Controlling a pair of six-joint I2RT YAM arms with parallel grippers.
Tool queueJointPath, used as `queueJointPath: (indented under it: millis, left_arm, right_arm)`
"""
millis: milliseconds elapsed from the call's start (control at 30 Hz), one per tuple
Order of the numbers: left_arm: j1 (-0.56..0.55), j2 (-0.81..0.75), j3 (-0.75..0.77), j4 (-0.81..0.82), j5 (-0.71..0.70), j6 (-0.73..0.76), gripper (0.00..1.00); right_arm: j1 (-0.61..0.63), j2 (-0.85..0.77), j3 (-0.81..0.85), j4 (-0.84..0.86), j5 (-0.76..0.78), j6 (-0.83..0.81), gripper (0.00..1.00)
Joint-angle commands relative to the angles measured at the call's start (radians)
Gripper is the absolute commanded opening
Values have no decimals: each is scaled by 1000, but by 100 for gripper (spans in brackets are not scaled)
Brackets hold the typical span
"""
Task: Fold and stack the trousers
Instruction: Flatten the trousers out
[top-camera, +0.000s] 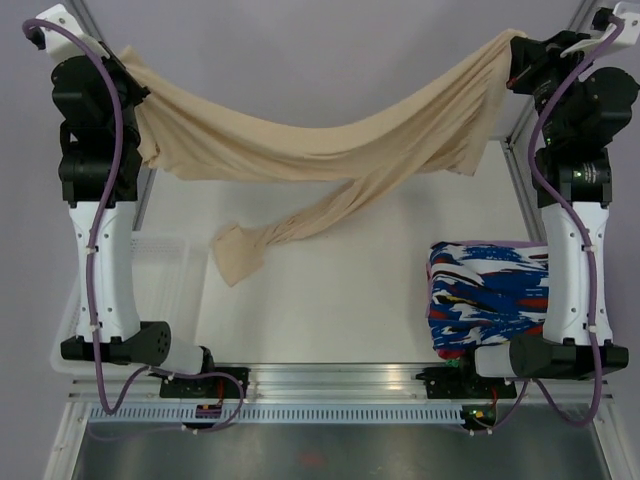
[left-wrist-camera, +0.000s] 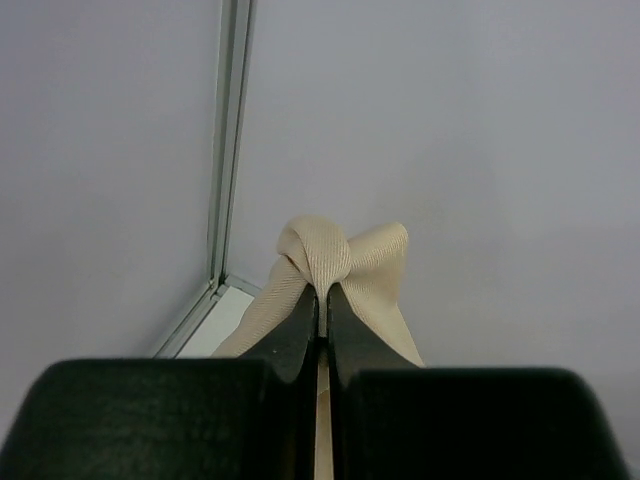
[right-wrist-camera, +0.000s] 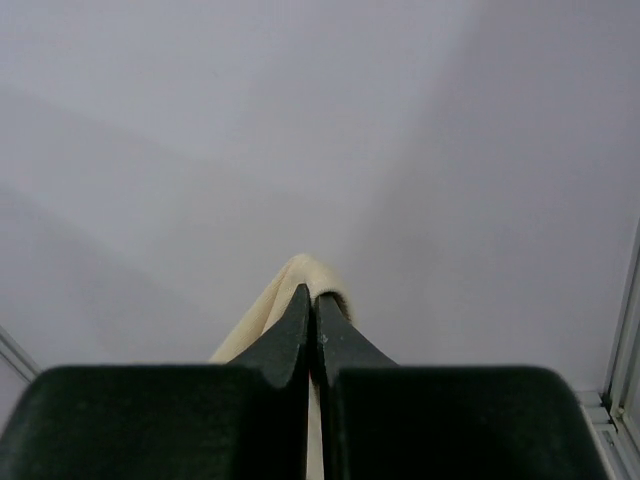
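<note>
Left tool (left-wrist-camera: 322, 290) and right tool (right-wrist-camera: 312, 294) pinch trousers (top-camera: 330, 140) sagging between them, apparently midair.

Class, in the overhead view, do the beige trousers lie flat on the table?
No, the trousers hang stretched between the left gripper and right gripper, one leg dangling.

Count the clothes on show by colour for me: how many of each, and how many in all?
Beige trousers: 1
Patterned pile, blue, white, red and black: 1 (the number of pieces in it cannot be told)
Total: 2
</note>
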Motion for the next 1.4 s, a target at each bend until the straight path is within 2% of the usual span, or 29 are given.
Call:
queueJointPath:
  millis: [0,167,400,500,633,800,933,1000,1167,1233,1267,1300,1333,1367]
  left_arm:
    - [4,-78,-1,58,-32,19,2]
    - [4,-145,12,58,-61,21,2]
    - [4,-167,-34,5,-50,35,2]
    - [4,-133,-97,-35,-12,-11,2]
    - [4,-87,-264,1,47,-50,2]
    - [4,-50,-364,64,77,-93,2]
    - [4,-18,-351,112,129,-82,2]
    - [4,35,-314,115,157,-83,2]
    - [2,166,-185,169,237,-137,2]
    - [2,245,-130,265,270,-142,2]
    - [2,285,-88,287,280,-151,2]
    - [2,331,62,293,286,-155,2]
    - [4,388,170,253,286,-163,2]
    - [4,508,297,238,297,-163,2]
  right_arm:
    - [-7,-57,73,-49,10,22,0]
    - [-8,-88,225,-335,194,-22,0]
    - [-8,-98,98,-472,214,-18,0]
    - [-8,-70,-12,-454,237,-10,0]
    - [-10,-62,-230,-303,196,-15,0]
    - [-10,-13,-295,-204,144,-36,0]
    - [-20,95,-196,-212,124,-33,0]
    - [-25,169,-140,-206,49,-21,0]
    - [-34,360,-44,-66,3,42,0]
    - [-43,453,111,-74,-38,65,0]
    - [-47,566,192,-90,-59,83,0]
    - [-50,626,407,-119,-78,93,0]
    - [-57,695,538,-193,-120,105,0]
    - [-62,808,679,-212,-144,120,0]
